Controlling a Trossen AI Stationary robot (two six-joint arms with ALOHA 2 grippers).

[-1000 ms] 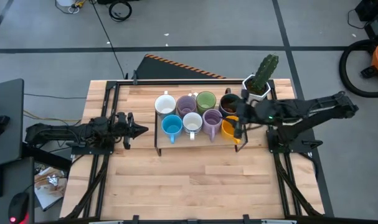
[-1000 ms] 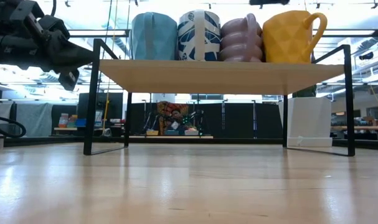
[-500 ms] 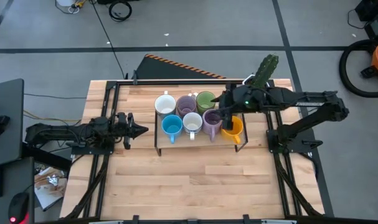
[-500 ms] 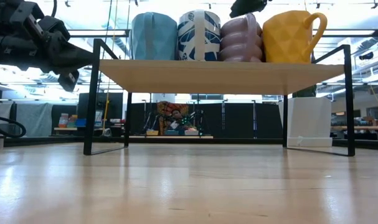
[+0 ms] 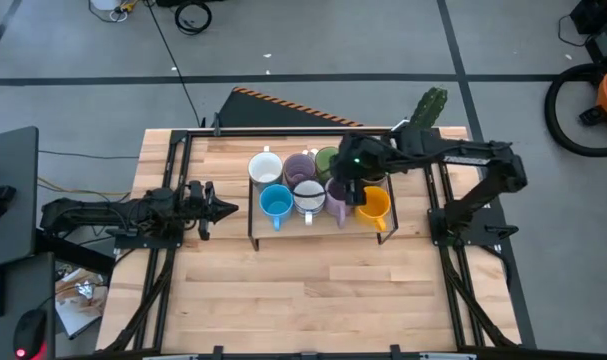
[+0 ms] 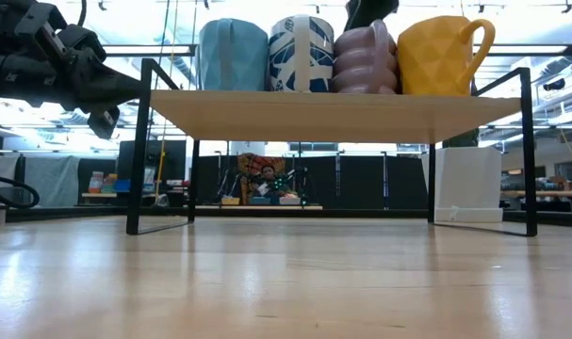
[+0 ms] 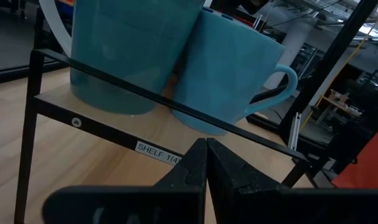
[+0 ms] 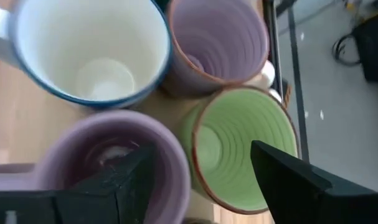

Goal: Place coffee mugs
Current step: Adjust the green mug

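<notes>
Mugs stand on a black-framed wooden shelf rack (image 5: pixel 318 222) mid-table. In the far row are a white mug (image 5: pixel 266 167), a lilac mug (image 5: pixel 300 166) and a green mug (image 5: pixel 328 160). The near row holds a blue mug (image 5: pixel 275 203), a white patterned mug (image 5: pixel 308 196), a second lilac mug (image 5: pixel 338 197) and an orange mug (image 5: pixel 374 204). My right arm hides the dark brown mug. My right gripper (image 5: pixel 345 182) hovers open over the mugs, its fingers above the green and near lilac mugs without touching them. My left gripper (image 5: pixel 223 208) waits shut, level, left of the rack.
A white pot with a green cactus (image 5: pixel 428 108) stands at the rack's far right corner, beside my right arm. The rack's black frame bar (image 7: pixel 176 106) crosses just in front of my left gripper (image 7: pixel 206 163). Bare wooden tabletop (image 5: pixel 313 290) lies on the near side of the rack.
My right gripper has swung from beside the orange mug at the rack's right end toward the table's left and slightly far, and now stands over the green and lilac mugs. The mugs have stayed in place.
</notes>
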